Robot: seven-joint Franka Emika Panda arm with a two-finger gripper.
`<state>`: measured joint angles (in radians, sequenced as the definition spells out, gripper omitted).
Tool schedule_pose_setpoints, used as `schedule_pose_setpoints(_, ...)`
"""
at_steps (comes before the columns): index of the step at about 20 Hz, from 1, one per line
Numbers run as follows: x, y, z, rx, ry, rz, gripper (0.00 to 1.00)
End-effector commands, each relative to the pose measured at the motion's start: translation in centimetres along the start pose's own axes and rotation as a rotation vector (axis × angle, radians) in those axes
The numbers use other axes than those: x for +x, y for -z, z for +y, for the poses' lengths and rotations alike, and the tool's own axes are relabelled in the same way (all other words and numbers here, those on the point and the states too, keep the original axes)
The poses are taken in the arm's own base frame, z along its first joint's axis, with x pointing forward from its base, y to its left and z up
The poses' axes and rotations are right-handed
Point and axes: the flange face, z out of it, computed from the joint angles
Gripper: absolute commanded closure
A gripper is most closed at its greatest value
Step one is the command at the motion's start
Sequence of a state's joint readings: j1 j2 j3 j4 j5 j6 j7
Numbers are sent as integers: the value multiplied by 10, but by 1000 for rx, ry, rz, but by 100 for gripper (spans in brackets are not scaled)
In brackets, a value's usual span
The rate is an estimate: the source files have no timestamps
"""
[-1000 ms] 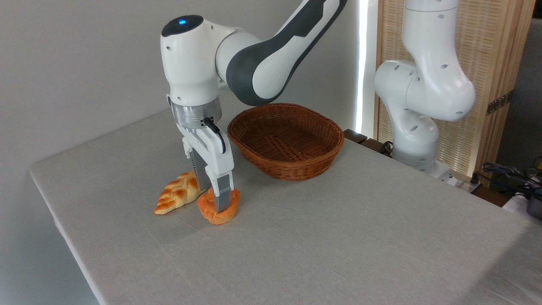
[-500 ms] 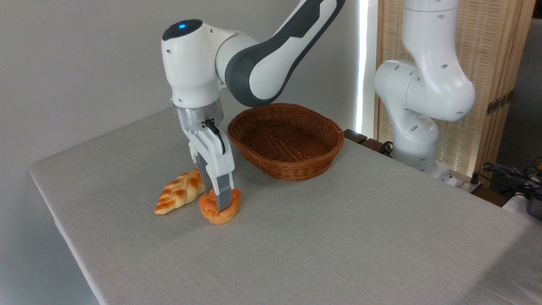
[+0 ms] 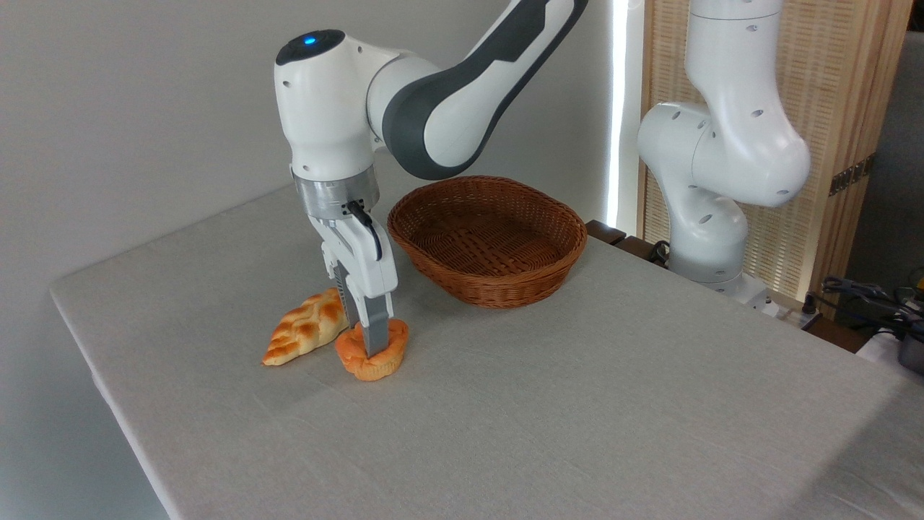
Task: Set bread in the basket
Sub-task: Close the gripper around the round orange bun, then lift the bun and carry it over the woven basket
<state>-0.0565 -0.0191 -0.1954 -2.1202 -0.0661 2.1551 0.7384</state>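
The jaws point(image 3: 368, 345) are closing in on the bun point(image 3: 372, 352), whose squashy sides bulge out on either side of the near finger point(image 3: 375, 334). Since a second ago the two fingers have drawn closer together and the bun has kept nearly the same shape between them. It looks no higher now than half a second ago, and its underside seems to meet the grey worktop point(image 3: 548, 404) or sit just clear of it; which one I cannot tell. My reading is that the grasp is still closing, so most of the task is left.

Just to the left of the jaws and slightly behind lies the braided loaf point(image 3: 303, 336), its nearer end close beside the bun. It has not shifted, which suggests the closing fingers left it alone.

Farther back and to the right of the jaws stands the oval wicker basket point(image 3: 488, 285), empty and well apart from the bun. Carrying the bun there will need enough height to clear its near rim.
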Motion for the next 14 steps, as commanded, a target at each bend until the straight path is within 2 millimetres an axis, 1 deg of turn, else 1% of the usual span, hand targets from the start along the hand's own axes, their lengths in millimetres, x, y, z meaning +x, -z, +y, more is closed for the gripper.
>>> schedule_pose_setpoints(1,2,11,-2,21,6,22,100)
schedule_pose_setpoints(3,1,11,-1,9,5,8,100)
schedule_pose_setpoints(4,0,17,-3,4,7,2,100)
schedule_pose_setpoints(5,0,26,-4,-6,11,-9,100)
schedule_pose_setpoints(6,3,41,-5,-16,13,-14,100)
schedule_pose_setpoints(7,4,54,-4,-34,14,-27,100)
schedule_pose_setpoints(8,4,70,2,-54,11,-37,100)
schedule_pose_setpoints(10,-5,108,25,-92,17,-7,100)
schedule_pose_setpoints(11,-9,122,42,-115,2,-10,100)
schedule_pose_setpoints(12,-13,133,61,-137,-24,-36,97)
schedule_pose_setpoints(13,-14,136,81,-161,-54,-68,96)
schedule_pose_setpoints(14,-15,136,104,-179,-83,-100,96)
